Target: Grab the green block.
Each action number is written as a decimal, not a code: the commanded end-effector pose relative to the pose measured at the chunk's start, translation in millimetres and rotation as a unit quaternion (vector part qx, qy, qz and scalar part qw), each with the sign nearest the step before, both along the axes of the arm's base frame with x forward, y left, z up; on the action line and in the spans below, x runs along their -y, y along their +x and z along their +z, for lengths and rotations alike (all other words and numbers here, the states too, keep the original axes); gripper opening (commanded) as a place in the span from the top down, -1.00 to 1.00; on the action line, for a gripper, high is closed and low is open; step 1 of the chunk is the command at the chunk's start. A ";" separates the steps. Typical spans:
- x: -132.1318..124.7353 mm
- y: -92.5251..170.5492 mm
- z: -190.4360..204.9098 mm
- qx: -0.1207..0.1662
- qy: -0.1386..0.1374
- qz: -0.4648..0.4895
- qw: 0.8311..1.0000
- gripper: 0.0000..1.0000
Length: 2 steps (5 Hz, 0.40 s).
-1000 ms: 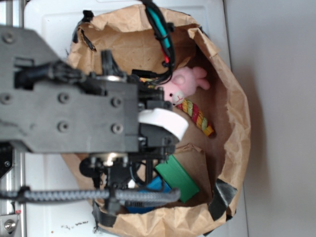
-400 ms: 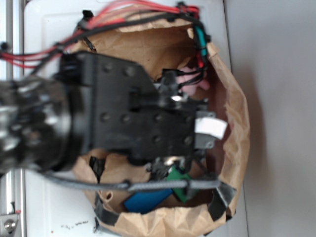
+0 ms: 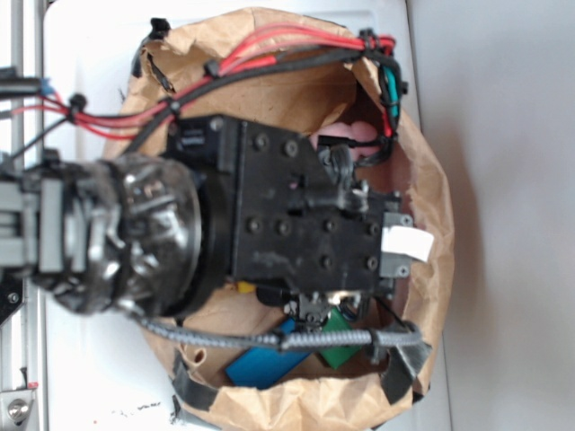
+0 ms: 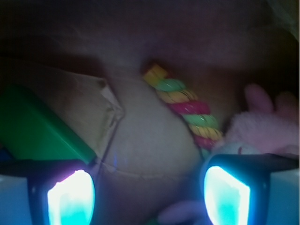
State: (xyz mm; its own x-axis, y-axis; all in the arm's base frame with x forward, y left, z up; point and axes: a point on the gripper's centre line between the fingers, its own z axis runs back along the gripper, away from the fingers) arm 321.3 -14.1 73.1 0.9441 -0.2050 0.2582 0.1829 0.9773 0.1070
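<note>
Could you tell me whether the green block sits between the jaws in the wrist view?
No, the green block lies left of the open jaws, with only paper between them.

Robot lab test bench. Plain white tabletop (image 3: 81,63), metal rail (image 3: 18,54) along left edge, bare black arm with exposed red wiring (image 3: 260,54), crumpled brown paper bag (image 3: 269,99) staged with toys: pink plush (image 4: 262,126), striped rope (image 4: 187,108).

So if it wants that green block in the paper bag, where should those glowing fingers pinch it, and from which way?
Probably across the green block's two long flat sides, coming down from above. In the wrist view it lies at the left, on a cardboard flap, with the open gripper centred to its right. So shifting left first looks wise. The rope toy sits clear.
</note>
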 end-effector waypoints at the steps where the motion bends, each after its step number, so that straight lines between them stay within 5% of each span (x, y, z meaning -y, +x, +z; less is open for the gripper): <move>1: 27.3 -8.5 21.7 0.042 -0.015 -0.034 0.998 -1.00; 2: 41.3 -12.8 25.6 0.050 -0.033 -0.043 0.997 -1.00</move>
